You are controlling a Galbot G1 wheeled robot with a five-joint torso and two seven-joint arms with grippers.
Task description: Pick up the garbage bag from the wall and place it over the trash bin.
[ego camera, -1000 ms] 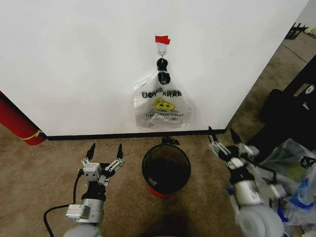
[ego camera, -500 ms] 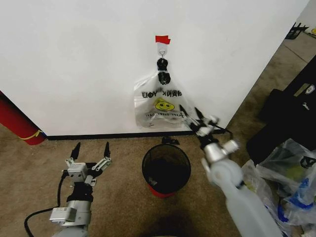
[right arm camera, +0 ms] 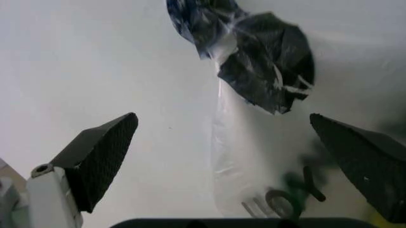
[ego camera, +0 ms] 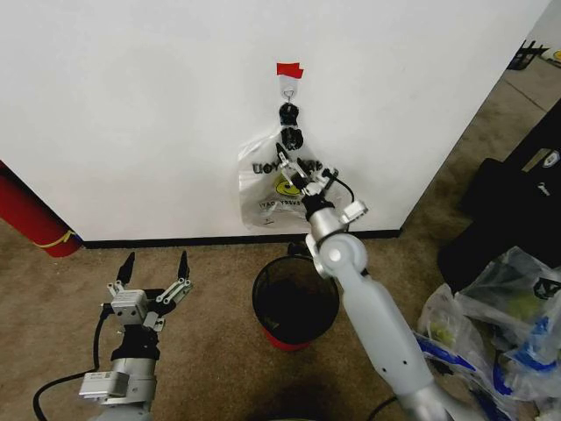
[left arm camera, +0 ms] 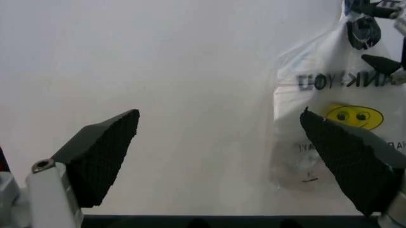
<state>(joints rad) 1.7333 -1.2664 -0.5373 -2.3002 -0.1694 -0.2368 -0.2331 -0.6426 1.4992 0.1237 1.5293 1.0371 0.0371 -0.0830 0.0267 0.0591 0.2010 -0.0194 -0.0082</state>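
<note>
The garbage bag (ego camera: 259,198), thin and translucent with a yellow smiley face and black lettering, hangs by its dark knotted handles (ego camera: 288,125) from a small hook (ego camera: 287,88) on the white wall (ego camera: 131,105). My right gripper (ego camera: 300,165) is raised in front of the bag's upper half and is open. In the right wrist view the handles (right arm camera: 266,57) and the bag film (right arm camera: 254,156) lie between the spread fingers (right arm camera: 101,152). The black mesh trash bin (ego camera: 263,317) stands on the carpet under the bag. My left gripper (ego camera: 155,263) is open, low and left of the bin. The bag (left arm camera: 330,118) also appears in the left wrist view.
A red tape strip (ego camera: 288,70) marks the wall above the hook, and a black baseboard (ego camera: 175,239) runs along the floor. A red cylinder (ego camera: 31,219) leans at the far left. Bulging clear-and-blue bags (ego camera: 517,333) and dark equipment (ego camera: 517,193) crowd the right.
My right arm has swung up and leftward from beside the bin to the bag on the wall. My left gripper has drifted a little left and back.
</note>
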